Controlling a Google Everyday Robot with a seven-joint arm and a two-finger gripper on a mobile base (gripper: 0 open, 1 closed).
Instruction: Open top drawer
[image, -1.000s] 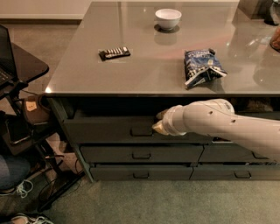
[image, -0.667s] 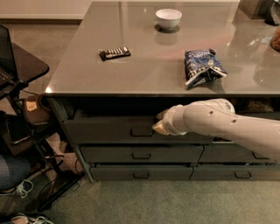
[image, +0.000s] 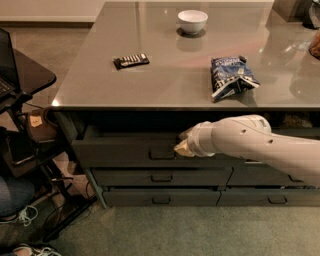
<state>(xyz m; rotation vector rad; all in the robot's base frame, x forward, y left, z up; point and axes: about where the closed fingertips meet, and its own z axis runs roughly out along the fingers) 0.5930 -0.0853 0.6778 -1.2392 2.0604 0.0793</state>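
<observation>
Top drawer (image: 120, 152): seen under tabletop (image: 165, 85), front pulled out a bit.
Gripper (image: 182, 148): held at drawer front, just right of handle (image: 161, 154); open/closed can't be told.
Tabletop: bowl (image: 192, 21), chip bag (image: 231, 76), dark bar (image: 131, 60) laid apart.

- One gripper (image: 182, 148), at the top drawer (image: 115, 151) beside its handle (image: 162, 154).
- Two shorter drawers (image: 125, 177) of the same width under that one.
- One white bowl (image: 192, 21), one snack bag (image: 231, 76), one dark bar (image: 131, 61).

Yellowish gripper (image: 182, 148) at the dark-grey top drawer (image: 125, 152); white bowl (image: 192, 21), blue-and-white printed bag (image: 231, 76), grey table (image: 150, 85).
</observation>
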